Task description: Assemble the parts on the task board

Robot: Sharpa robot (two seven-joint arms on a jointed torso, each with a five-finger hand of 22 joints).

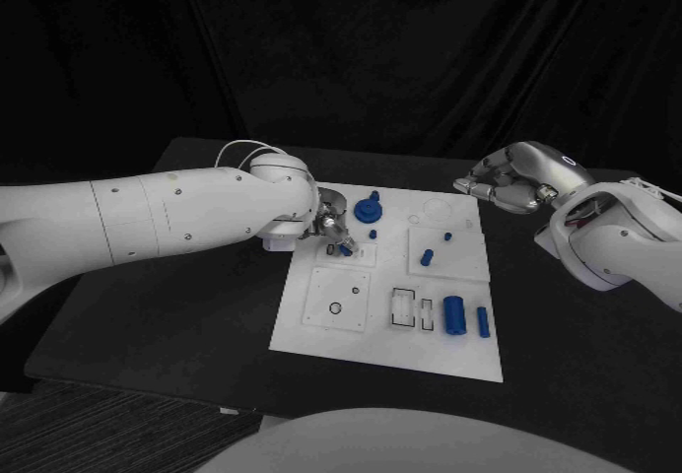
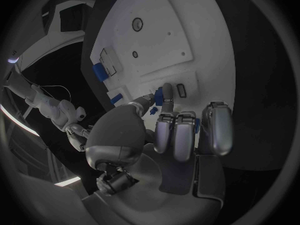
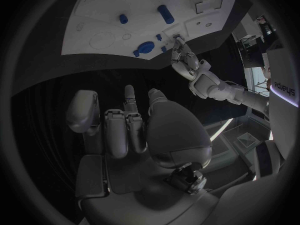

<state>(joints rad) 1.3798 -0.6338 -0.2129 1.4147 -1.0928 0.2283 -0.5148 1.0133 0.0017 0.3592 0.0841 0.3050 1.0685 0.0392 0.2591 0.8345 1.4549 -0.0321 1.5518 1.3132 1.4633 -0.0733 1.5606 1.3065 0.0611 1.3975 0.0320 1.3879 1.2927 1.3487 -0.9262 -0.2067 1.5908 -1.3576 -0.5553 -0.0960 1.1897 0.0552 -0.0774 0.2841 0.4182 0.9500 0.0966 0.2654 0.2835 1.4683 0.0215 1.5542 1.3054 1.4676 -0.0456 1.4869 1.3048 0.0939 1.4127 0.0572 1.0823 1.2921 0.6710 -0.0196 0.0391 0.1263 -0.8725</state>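
left hand point(image 1: 331, 229): over the board's point(image 1: 320, 330) far-left corner, fingers point(image 2: 166, 96) pinching a small blue part point(image 1: 346, 250) down at the plate, likely to seat it | right hand point(image 1: 501, 187): off the far-right corner above the desk point(image 1: 170, 325), fingers loosely curled on nothing, apparently waiting | other parts point(image 1: 453, 314) lie near-right

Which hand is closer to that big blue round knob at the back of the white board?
Left. The left hand sits just beside the knob; the right hand hovers off the board's far corner.
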